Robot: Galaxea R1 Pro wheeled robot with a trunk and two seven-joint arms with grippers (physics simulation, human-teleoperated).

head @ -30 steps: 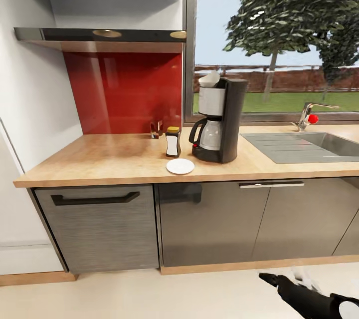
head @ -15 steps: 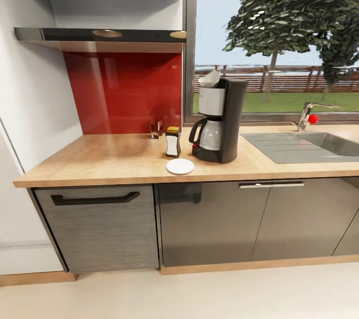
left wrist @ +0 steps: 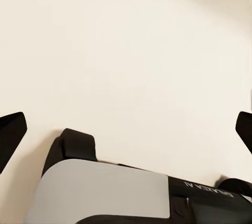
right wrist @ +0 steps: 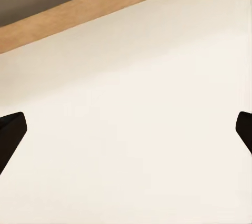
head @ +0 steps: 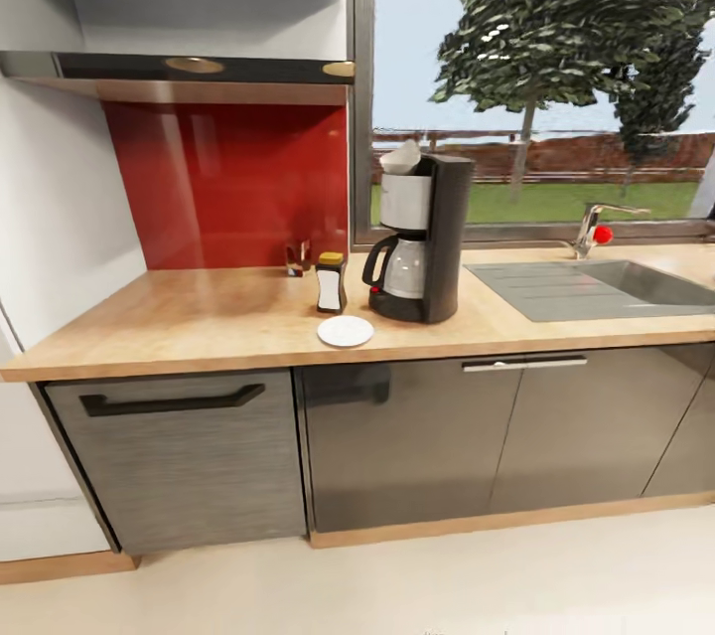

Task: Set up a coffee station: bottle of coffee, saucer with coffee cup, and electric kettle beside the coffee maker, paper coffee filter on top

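Note:
The black coffee maker stands on the light wood kitchen countertop, with the white paper coffee filter on top of it. The bottle of coffee stands just left of the machine. In front of them the white saucer lies bare near the counter's edge. The coffee cup and the electric kettle are out of view. The thin dark kitchen shelf hangs above the red backsplash. My left gripper and right gripper are both open, with nothing between the fingers, over pale floor.
A steel sink with a faucet is set into the counter at the right. A small brownish glass object sits by the backsplash. Grey cabinet fronts run below, and a white wall closes the left side.
The whole picture has shifted slightly left, so the camera has moved. My right arm, at the lower right corner a second ago, has left that corner. Nothing on the counter has moved.

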